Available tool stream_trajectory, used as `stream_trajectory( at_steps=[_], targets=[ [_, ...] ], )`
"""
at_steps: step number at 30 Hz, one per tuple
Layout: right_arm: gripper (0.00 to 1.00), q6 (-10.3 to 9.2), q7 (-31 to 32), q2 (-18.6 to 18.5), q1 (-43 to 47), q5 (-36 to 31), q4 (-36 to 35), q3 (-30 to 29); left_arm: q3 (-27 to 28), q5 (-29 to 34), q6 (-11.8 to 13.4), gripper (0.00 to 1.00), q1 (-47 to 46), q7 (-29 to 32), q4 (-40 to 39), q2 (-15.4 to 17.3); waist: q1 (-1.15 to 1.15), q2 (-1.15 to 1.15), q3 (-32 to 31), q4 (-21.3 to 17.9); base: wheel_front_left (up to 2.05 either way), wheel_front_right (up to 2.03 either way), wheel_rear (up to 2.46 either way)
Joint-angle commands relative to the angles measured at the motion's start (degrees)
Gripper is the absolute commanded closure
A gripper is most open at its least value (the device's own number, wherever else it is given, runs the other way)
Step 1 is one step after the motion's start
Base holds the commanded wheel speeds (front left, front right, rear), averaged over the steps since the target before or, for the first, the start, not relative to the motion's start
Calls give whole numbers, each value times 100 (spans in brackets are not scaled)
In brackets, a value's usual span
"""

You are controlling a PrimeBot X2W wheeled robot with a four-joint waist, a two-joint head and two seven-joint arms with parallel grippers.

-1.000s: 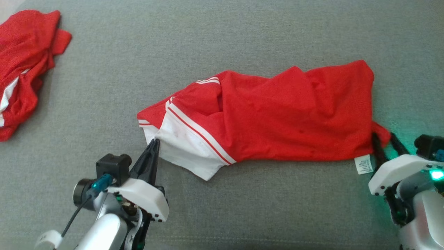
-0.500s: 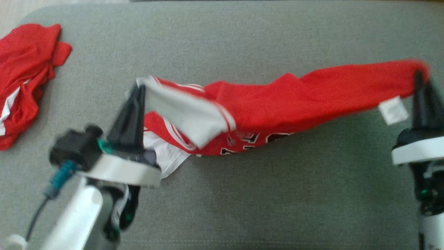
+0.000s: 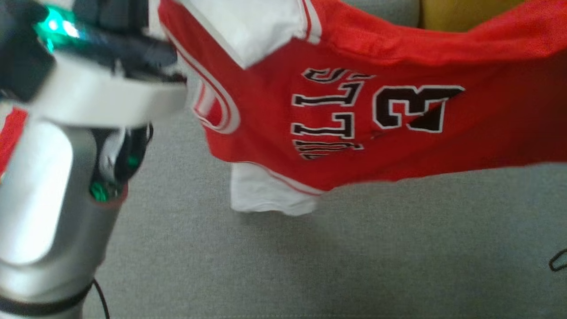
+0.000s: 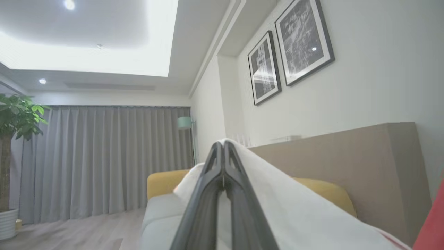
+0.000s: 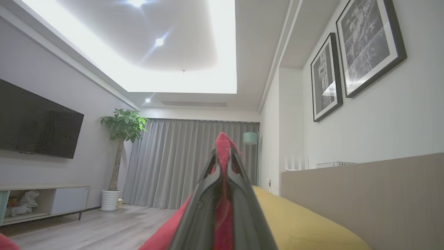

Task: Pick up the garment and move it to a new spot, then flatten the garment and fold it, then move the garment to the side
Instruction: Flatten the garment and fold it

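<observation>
- Grey couch (image 3: 354, 248) lies low in the head view. The jersey (image 3: 398, 146) hangs above the couch, its long axis running side to side, black print facing the camera and a white corner lowest.
- Left wrist view: the left gripper (image 4: 223, 146) has its jaws pinched on white jersey cloth, which drapes over one finger, above the couch.
- Right wrist view: the right gripper (image 5: 222, 147) has its jaws clamped on red cloth. A tip pokes past the fingertips, above the couch.

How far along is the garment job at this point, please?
Done: pickup, left gripper and right gripper both shut on the jersey. In hand: carrying it, stretched above the grey cushion. Left: setting down, flattening, folding, moving aside.
</observation>
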Motion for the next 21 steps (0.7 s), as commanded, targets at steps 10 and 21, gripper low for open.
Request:
stream_trajectory(
  at_steps=[10, 21],
  targets=[
    [100, 43, 404, 85, -342, 151, 162, 101, 179, -134, -158, 100, -1152, 168, 637, -173, 0, 0, -122, -19, 0, 0, 0],
    [100, 43, -201, 230, -1984, 587, 2587, 600, 191, -271, -573, 100, -2586, -694, 3112, -695, 0, 0, 307, -164, 0, 0, 0]
  ],
)
